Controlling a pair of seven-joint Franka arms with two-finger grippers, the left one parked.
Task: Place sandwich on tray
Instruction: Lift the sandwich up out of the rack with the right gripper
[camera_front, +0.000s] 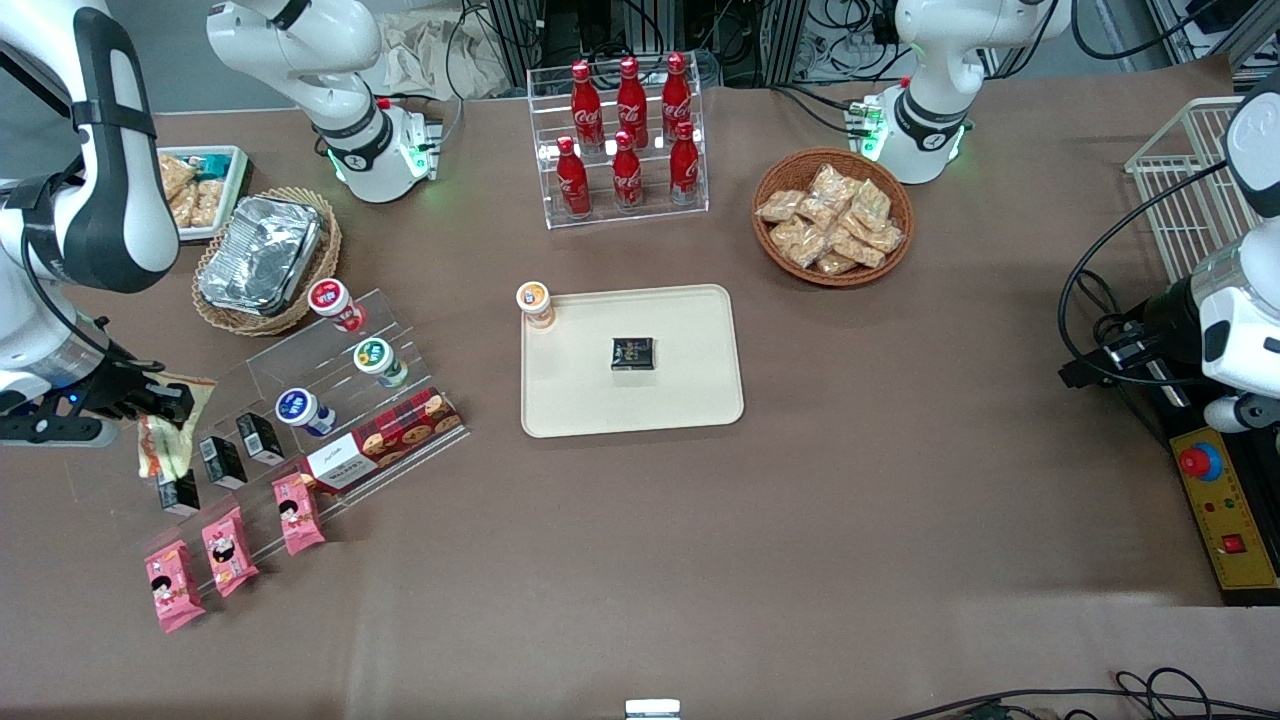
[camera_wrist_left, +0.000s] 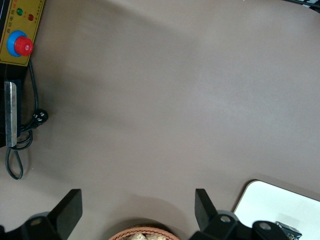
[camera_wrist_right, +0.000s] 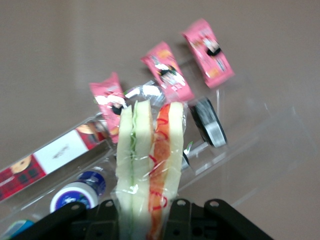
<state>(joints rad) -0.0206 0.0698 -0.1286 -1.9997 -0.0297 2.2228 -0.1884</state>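
My right gripper (camera_front: 160, 405) hangs over the clear stepped display stand (camera_front: 330, 400) at the working arm's end of the table. It is shut on the wrapped sandwich (camera_front: 168, 440), which hangs from the fingers. In the right wrist view the sandwich (camera_wrist_right: 147, 160) shows pale bread with green and red filling, squeezed between the two black fingers (camera_wrist_right: 107, 215), with my gripper (camera_wrist_right: 145, 215) closed around it. The cream-beige tray (camera_front: 690, 400) lies flat at the table's middle, toward the parked arm from the sandwich. A small black packet (camera_front: 632, 353) lies on it.
The stand holds small cups (camera_front: 300, 408), black boxes (camera_front: 222, 460), a cookie box (camera_front: 385, 440) and pink snack packets (camera_front: 225, 550). An orange-lidded cup (camera_front: 535, 303) stands at the tray's corner. A foil container in a basket (camera_front: 262, 255), cola bottles (camera_front: 628, 130) and a snack basket (camera_front: 832, 215) stand farther back.
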